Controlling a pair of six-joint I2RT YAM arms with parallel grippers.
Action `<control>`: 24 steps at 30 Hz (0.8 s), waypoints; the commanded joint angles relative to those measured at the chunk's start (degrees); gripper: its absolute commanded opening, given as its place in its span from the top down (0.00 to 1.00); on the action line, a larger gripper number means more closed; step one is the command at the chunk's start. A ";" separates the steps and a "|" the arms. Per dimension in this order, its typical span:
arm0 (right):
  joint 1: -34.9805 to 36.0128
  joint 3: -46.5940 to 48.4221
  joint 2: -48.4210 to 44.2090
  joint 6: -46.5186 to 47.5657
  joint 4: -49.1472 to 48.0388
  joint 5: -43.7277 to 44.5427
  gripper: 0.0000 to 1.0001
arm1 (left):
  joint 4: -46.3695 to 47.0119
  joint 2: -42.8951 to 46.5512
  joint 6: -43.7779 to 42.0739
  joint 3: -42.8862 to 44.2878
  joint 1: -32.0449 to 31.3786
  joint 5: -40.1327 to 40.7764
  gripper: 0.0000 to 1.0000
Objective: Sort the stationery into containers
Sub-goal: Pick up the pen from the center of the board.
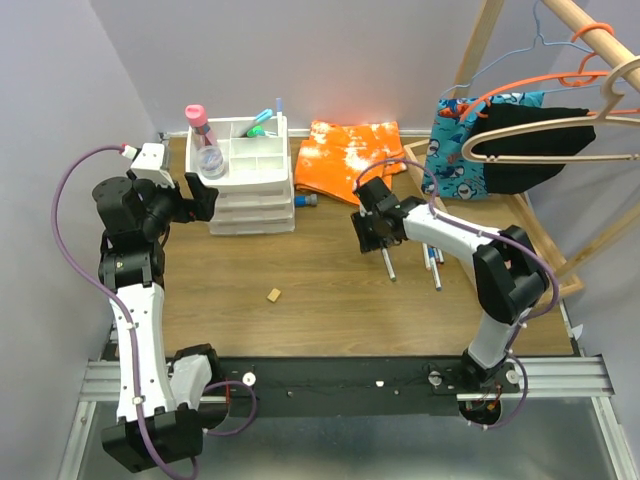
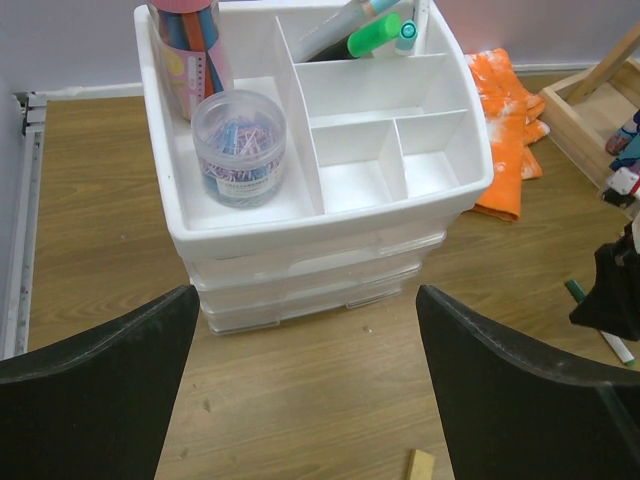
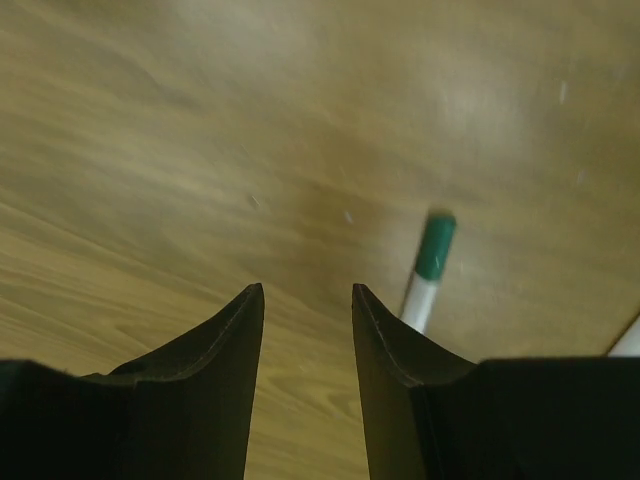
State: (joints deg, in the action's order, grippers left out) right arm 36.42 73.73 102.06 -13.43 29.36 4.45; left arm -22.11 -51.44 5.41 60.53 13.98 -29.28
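The right gripper (image 3: 305, 292) hovers low over the wooden table (image 1: 320, 310), jaws parted and empty, with a green-capped white pen (image 3: 430, 262) lying just beside one fingertip. The pickup looks to be the step in hand: the jaws must shift sideways to straddle the pen before closing. The left gripper (image 2: 305, 295), spread wide and holding nothing, faces the white three-drawer unit (image 2: 300, 228).

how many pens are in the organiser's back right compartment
4, side by side in the back right compartment of the desk unit: a grey pen leftmost, then a green-capped marker, a white teal-capped pen, and an upright white pen rightmost. More may hide underneath.
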 commanded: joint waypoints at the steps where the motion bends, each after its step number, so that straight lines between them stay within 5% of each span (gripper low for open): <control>1: -2.14 -3.24 -2.92 -0.20 6.23 2.32 0.52 | -0.65 1.52 -0.14 0.90 -0.53 -0.87 0.01; 24: -8.39 0.27 5.69 3.50 4.74 0.30 0.58 | 1.01 0.73 0.13 -1.38 -0.27 -0.08 0.01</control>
State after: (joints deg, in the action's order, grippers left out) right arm 28.16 72.27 106.28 -10.66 33.95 6.31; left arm -22.37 -50.92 5.41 59.94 13.37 -29.23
